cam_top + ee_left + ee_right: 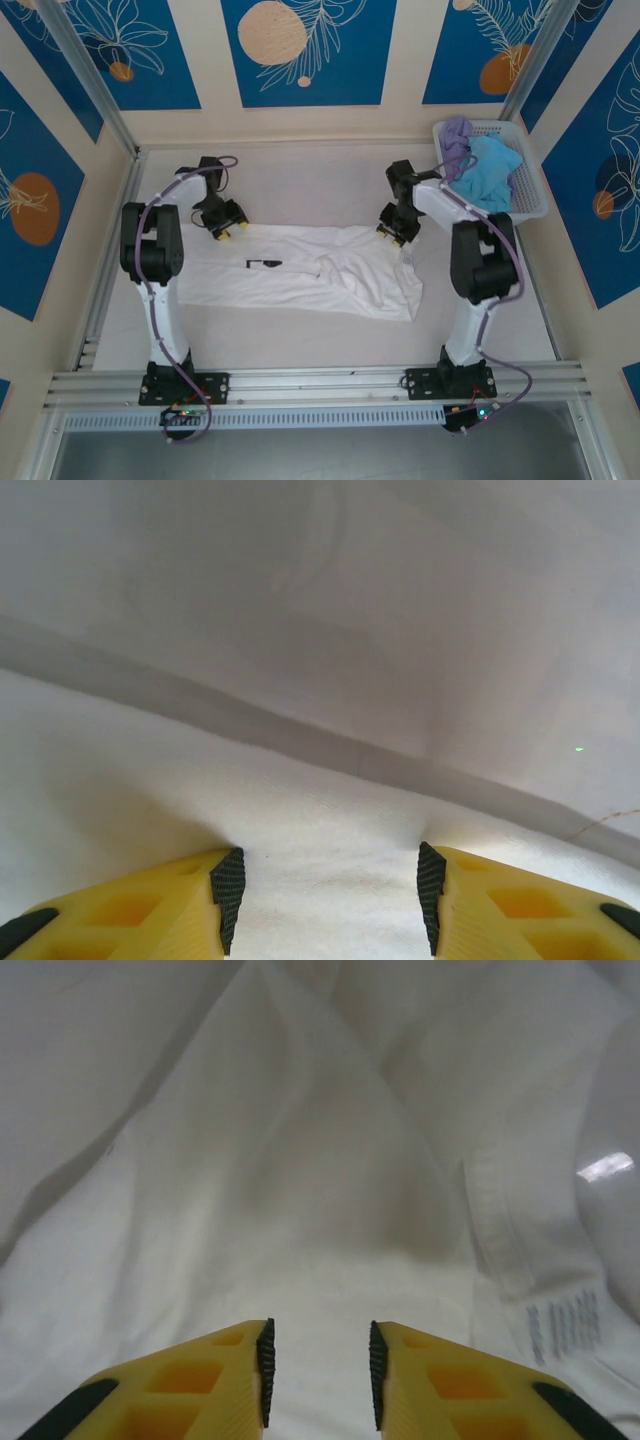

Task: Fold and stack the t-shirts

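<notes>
Since the fold had not yet begun, the white t-shirt lay spread across the middle of the table, its dark chest mark facing up. The right-hand portion was rumpled and partly doubled over.

The left gripper stood over the shirt's far edge on the left side, and the right gripper over the far edge on the right. Judged from this, each arm was stationed at its own end of that edge so the cloth could be lifted evenly.

The left wrist view showed the left jaws parted, with cloth under them and none pinched between the pads. The right wrist view showed the right jaws parted more narrowly over creased cloth, close to a printed care label, and no fold was seen in their grip.

The light blue t-shirt and the lavender t-shirt lay bunched in the white basket at the far right corner, apparently awaiting their turn.
</notes>
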### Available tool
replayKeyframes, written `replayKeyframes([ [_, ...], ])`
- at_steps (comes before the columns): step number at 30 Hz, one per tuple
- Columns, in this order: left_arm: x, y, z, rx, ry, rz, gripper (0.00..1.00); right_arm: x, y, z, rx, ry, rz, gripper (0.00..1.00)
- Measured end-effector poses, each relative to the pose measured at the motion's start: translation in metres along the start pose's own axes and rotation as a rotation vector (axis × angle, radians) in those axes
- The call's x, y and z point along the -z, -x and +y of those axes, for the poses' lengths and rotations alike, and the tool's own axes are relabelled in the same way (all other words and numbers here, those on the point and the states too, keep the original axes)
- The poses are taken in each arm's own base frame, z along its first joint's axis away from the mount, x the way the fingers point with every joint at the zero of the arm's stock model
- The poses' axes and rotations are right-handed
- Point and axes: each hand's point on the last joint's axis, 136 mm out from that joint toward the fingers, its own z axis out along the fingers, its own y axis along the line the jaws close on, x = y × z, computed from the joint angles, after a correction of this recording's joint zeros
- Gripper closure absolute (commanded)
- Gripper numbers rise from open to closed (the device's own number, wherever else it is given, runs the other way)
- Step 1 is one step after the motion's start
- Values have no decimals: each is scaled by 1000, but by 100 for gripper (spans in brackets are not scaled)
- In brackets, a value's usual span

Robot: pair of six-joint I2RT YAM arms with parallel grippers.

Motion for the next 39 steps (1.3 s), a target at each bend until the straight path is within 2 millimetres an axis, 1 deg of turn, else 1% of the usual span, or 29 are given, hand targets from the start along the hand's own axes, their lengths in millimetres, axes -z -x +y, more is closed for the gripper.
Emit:
replayKeyframes([
  [1,1,0,2,3,1,-3,48,-13,4,1,-22,-31,15,69],
  [3,1,0,8,13,9,-5,48,-31,7,-2,-60,-83,45,69],
  [5,2,1,13,24,12,-8,47,-27,12,3,-97,-98,52,69],
  [6,3,2,17,32,18,-11,47,-26,17,9,-112,-96,45,68],
  [8,4,2,26,54,19,-15,47,-28,29,21,-134,-91,32,66],
  [11,9,0,46,110,20,-18,45,-34,48,45,-159,-79,23,65],
  [12,10,0,51,126,20,-18,45,-34,55,55,-163,-69,19,65],
  [14,12,-1,58,144,19,-16,44,-37,71,80,-164,-24,6,65],
  [18,14,-5,61,146,18,-15,40,-40,104,137,-149,120,-45,60],
  [21,16,-9,64,132,28,-7,35,-41,115,172,-123,247,-70,54],
  [23,20,-13,68,120,51,-2,29,-41,119,190,-104,316,-83,50],
  [26,32,-16,76,105,99,-8,23,-39,126,214,-65,407,-120,45],
  [28,46,-15,75,86,108,-41,23,-35,132,226,-46,460,-140,40],
  [30,66,-16,66,43,103,-94,23,-28,134,237,-24,505,-155,39],
  [31,74,-17,60,22,96,-119,23,-26,134,239,-19,516,-156,37],
  [33,84,-29,45,-39,74,-149,23,-17,134,243,0,538,-163,35],
  [34,85,-39,38,-71,67,-149,22,-13,133,243,12,541,-163,35],
  [35,82,-52,32,-108,63,-138,23,-6,131,242,31,543,-167,34],
  [37,71,-81,24,-184,72,-95,25,15,124,240,86,537,-183,32],
  [39,56,-109,22,-250,87,-38,35,53,117,234,163,524,-240,32],
])
